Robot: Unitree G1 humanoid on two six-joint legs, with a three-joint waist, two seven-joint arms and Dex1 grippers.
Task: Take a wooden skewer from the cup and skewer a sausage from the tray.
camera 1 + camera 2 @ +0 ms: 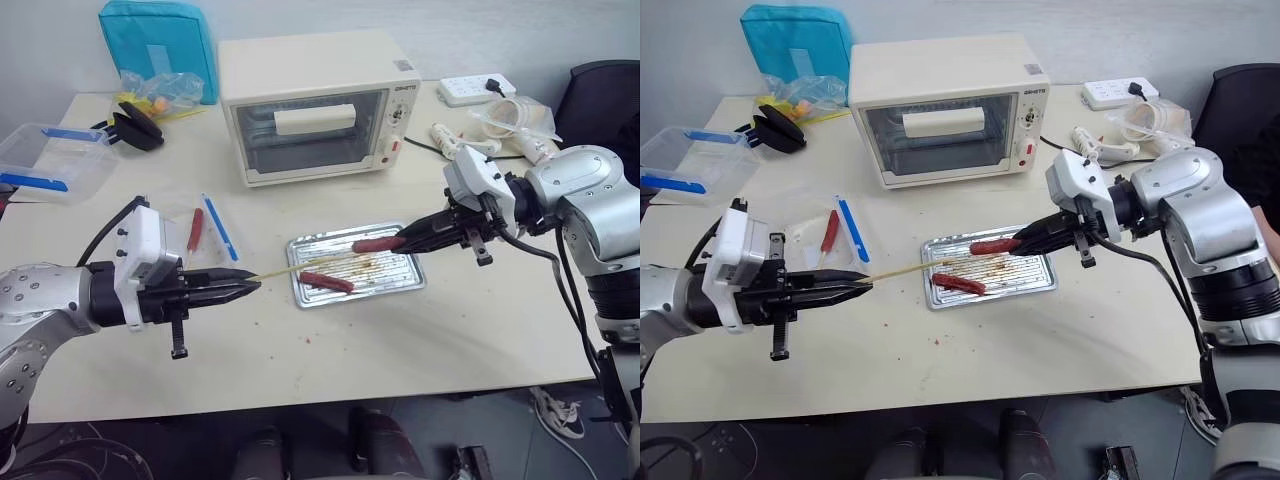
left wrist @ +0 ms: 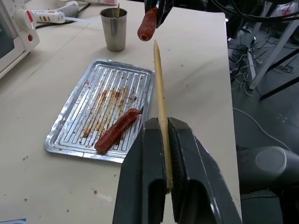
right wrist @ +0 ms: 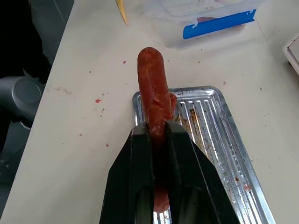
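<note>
My left gripper (image 1: pixel 250 287) is shut on the wooden skewer (image 1: pixel 275 272), a thin pale stick that points right toward the tray (image 1: pixel 398 272). The skewer's tip (image 2: pixel 156 44) sits a short way from the end of a reddish-brown sausage (image 1: pixel 377 244). My right gripper (image 1: pixel 405 240) is shut on that sausage and holds it level above the tray's far side, its free end (image 3: pixel 150 58) facing the skewer. A second sausage (image 1: pixel 326 282) lies in the tray's near left part. The silver metal cup (image 2: pixel 114 29) stands upright on the table beyond the tray.
A white toaster oven (image 1: pixel 315 105) stands behind the tray. At the far left sits a clear plastic box (image 1: pixel 50 160), with a blue-edged lid (image 1: pixel 218 228) left of the tray. A power strip (image 1: pixel 478 90) and cables lie at the back right. The table's front edge is close.
</note>
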